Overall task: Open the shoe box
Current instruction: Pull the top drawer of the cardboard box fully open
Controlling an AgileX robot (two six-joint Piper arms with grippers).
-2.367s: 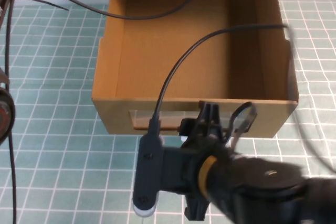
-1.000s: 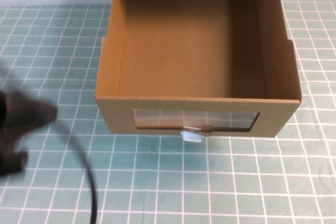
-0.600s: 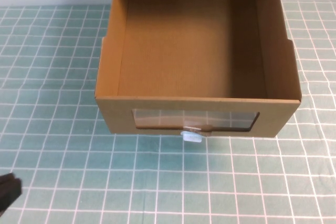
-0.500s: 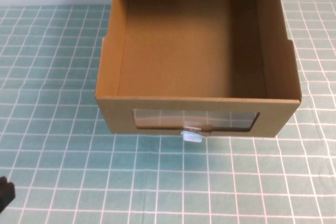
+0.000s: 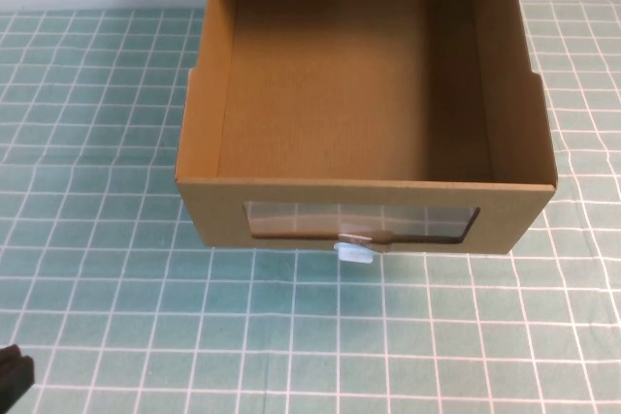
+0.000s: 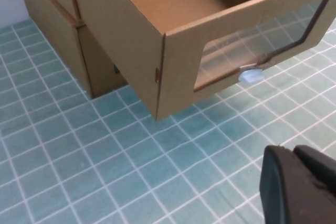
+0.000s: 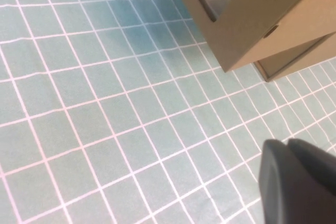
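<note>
So, left tool (image 6: 294,153): low over the worktop's near left corner, pressed together, empty.
Worktop (image 5: 97,288): teal gridded mat.
Brown cardboard shoe box (image 5: 213,215): centre, drawer pulled out toward the robot, clear window and pale pull tab (image 5: 354,253) in front.
Right tool (image 7: 287,145): over the mat, apart from the box's right front corner, pressed together, empty.

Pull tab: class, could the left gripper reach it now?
Probably yes: the left gripper hovers over open mat facing the pull tab, nothing between. The right gripper hovers beside the box.
</note>
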